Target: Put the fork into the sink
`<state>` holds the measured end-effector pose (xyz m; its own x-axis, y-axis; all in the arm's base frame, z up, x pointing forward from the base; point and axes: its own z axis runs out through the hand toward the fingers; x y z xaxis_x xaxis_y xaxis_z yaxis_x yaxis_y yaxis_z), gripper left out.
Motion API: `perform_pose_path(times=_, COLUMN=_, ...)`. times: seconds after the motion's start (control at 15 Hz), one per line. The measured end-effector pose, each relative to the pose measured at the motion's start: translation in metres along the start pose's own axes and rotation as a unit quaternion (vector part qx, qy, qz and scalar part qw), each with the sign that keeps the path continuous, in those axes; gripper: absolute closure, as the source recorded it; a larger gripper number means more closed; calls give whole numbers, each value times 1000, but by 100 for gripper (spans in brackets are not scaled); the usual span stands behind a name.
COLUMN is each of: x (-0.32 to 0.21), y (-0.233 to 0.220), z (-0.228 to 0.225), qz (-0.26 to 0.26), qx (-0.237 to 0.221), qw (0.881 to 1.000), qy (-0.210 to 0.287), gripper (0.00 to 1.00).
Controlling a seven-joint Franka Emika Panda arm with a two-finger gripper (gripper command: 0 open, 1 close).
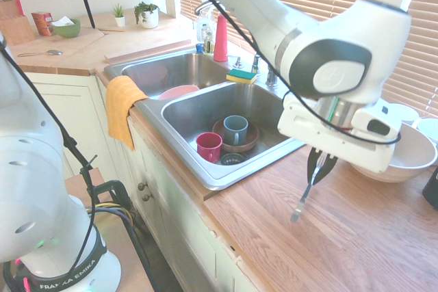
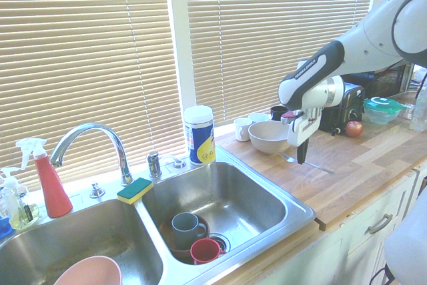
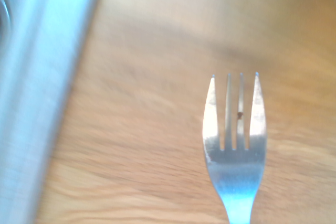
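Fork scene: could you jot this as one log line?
slim silver metal fork: held, off the wooden counter | jaws: shut | stainless steel sink: not reached

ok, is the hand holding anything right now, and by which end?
Yes: the hand is shut on the fork, gripping it; the rest hangs clear above the wooden counter. Whether it is held by an end, and which, cannot be told.

From here the fork [image 3: 234,145] runs off the wrist view's bottom edge, handle cut away, and the sink [image 3: 31,103] rim is just blur.
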<state>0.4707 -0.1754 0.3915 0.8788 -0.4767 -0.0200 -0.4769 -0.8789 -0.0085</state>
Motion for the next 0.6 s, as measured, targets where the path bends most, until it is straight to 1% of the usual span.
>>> perform_pose_path(times=0.13, x=-10, y=-43, z=-25, qz=35, qx=-5, qw=999, qy=16, gripper=100)
perform_pose_path(times=0.27, x=-20, y=-92, z=-24, qz=75, qx=-8, qw=997, qy=31, gripper=100)
perform_pose_path(times=0.33, x=-24, y=-116, z=-18, qz=93, qx=-9, qw=995, qy=41, gripper=100)
perform_pose_path(times=0.47, x=-40, y=-170, z=3, qz=111, qx=-17, qw=992, qy=50, gripper=100)
perform_pose_path(times=0.6, x=-65, y=-221, z=27, qz=106, qx=-18, qw=993, qy=49, gripper=100)
